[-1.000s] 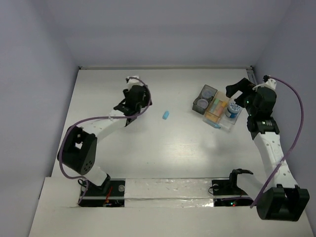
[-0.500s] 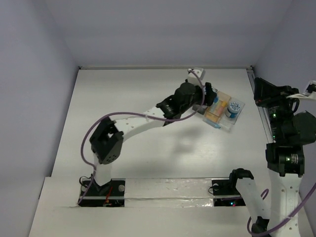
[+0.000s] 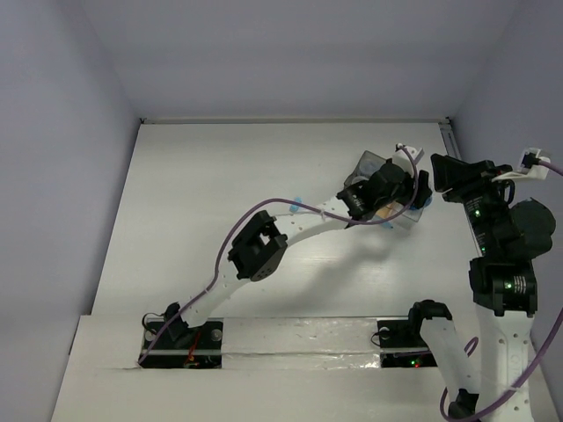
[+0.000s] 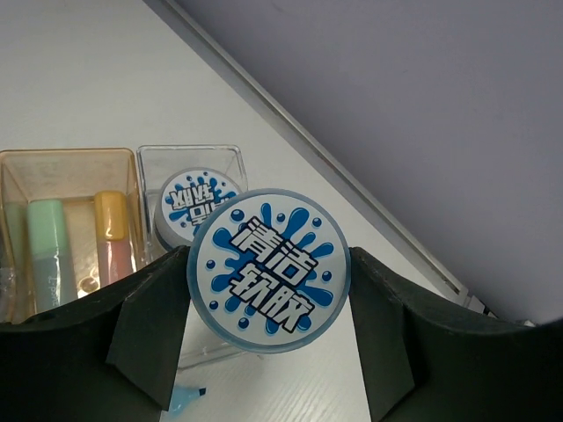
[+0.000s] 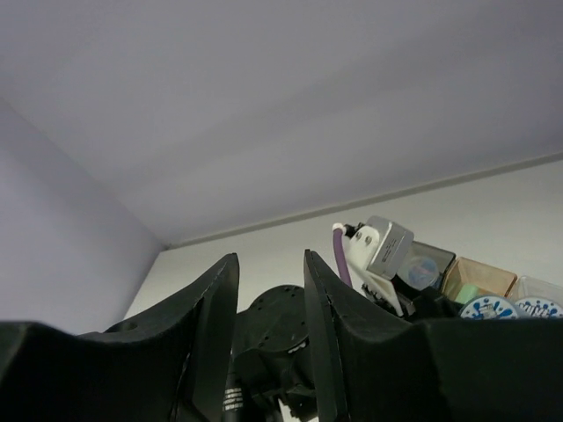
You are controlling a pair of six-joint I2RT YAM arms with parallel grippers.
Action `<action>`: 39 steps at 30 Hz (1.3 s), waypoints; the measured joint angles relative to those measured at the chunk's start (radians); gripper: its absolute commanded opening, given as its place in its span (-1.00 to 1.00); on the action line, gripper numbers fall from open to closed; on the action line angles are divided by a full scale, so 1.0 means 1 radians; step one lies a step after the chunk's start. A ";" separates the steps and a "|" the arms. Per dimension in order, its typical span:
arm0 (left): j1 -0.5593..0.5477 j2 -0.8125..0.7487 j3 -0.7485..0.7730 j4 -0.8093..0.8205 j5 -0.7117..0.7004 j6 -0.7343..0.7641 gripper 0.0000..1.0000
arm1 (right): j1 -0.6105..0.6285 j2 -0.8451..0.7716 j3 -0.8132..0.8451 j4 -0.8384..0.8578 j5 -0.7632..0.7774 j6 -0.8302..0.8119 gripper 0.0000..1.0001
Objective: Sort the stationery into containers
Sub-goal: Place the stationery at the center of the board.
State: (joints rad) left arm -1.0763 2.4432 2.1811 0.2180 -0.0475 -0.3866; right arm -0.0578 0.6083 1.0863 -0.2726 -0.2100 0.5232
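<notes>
Since a moment ago the left arm (image 3: 299, 230) is reaching across to the containers, while the right claw (image 5: 270, 343) is lifted away, slightly parted and carrying nothing. The left claw (image 4: 268, 303) is clenching a roll (image 4: 271, 268) above the clear bin (image 4: 230, 156), where another roll (image 4: 186, 200) is already lying. Pastel pieces (image 4: 46, 246) are sitting in the tan bin (image 4: 70, 158). One blue piece (image 4: 186, 400) is waiting on the white surface (image 3: 193, 202), between pale lilac walls (image 3: 62, 132).

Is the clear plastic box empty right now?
No: a blue-and-white roll lies inside the clear box, beyond the second roll held in the left gripper.
</notes>
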 measured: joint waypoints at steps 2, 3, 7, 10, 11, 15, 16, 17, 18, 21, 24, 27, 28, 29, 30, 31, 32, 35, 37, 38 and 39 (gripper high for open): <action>-0.001 0.031 0.042 -0.011 0.000 0.001 -1.00 | 0.006 -0.005 -0.010 -0.010 -0.005 -0.005 -0.17; -0.001 0.043 0.060 -0.016 -0.001 0.002 -1.00 | 0.007 -0.007 -0.015 -0.012 -0.007 -0.008 -0.17; 0.000 0.067 0.080 -0.024 -0.002 0.002 -1.00 | 0.014 -0.013 -0.026 -0.016 -0.008 -0.015 -0.17; 0.000 0.087 0.084 -0.027 -0.004 0.002 -1.00 | 0.019 -0.016 -0.036 -0.014 -0.008 -0.020 -0.16; 0.000 0.096 0.087 -0.027 -0.006 0.002 -1.00 | 0.019 -0.016 -0.041 -0.015 -0.009 -0.022 -0.16; 0.000 0.116 0.089 -0.026 -0.006 0.005 -0.99 | 0.020 -0.015 -0.055 -0.016 -0.010 -0.023 -0.15; 0.000 0.119 0.090 -0.028 -0.005 0.005 -0.94 | 0.020 -0.015 -0.056 -0.017 -0.010 -0.025 -0.14; 0.000 0.121 0.090 -0.030 -0.005 0.006 -0.87 | 0.020 -0.015 -0.056 -0.017 -0.010 -0.026 -0.13; 0.000 0.123 0.090 -0.031 -0.005 0.008 -0.68 | 0.020 -0.015 -0.056 -0.017 -0.011 -0.026 -0.11; 0.000 0.125 0.090 -0.037 -0.005 0.013 -0.38 | 0.020 -0.015 -0.057 -0.016 -0.011 -0.029 -0.04; 0.000 0.125 0.090 -0.036 -0.006 0.019 0.00 | 0.020 -0.015 -0.066 -0.015 -0.011 -0.030 -0.01; 0.000 0.125 0.090 -0.036 -0.005 0.027 0.30 | 0.020 -0.014 -0.076 -0.017 -0.011 -0.030 0.00; 0.000 0.125 0.090 -0.037 -0.006 0.032 0.37 | 0.020 -0.014 -0.077 -0.016 -0.011 -0.030 0.00; 0.000 0.125 0.090 -0.036 -0.005 0.037 0.44 | 0.020 -0.013 -0.079 -0.015 -0.011 -0.031 0.00; 0.000 0.125 0.090 -0.033 -0.006 0.045 0.59 | 0.020 -0.013 -0.082 -0.015 -0.011 -0.031 0.00; -0.001 0.125 0.090 -0.027 -0.005 0.054 0.64 | 0.020 -0.013 -0.085 -0.015 -0.011 -0.031 0.00; -0.002 0.123 0.090 -0.021 -0.006 0.063 0.70 | 0.020 -0.013 -0.087 -0.016 -0.011 -0.032 0.00; -0.003 0.103 0.079 -0.020 -0.005 0.107 0.82 | 0.020 -0.010 -0.089 -0.016 -0.011 -0.033 0.00; -0.004 0.065 0.047 -0.021 -0.002 0.146 0.74 | 0.020 -0.010 -0.089 -0.016 -0.010 -0.034 0.00; -0.005 0.035 0.016 -0.020 -0.001 0.164 0.64 | 0.020 -0.009 -0.089 -0.016 -0.010 -0.034 -0.01; -0.005 -0.004 -0.023 -0.019 -0.001 0.182 0.41 | 0.020 -0.008 -0.089 -0.016 -0.010 -0.034 -0.01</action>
State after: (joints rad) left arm -1.0809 2.4393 2.1582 0.1986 -0.0486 -0.2043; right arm -0.0380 0.5999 0.9974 -0.2886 -0.2203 0.4892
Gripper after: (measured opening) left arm 0.844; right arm 0.499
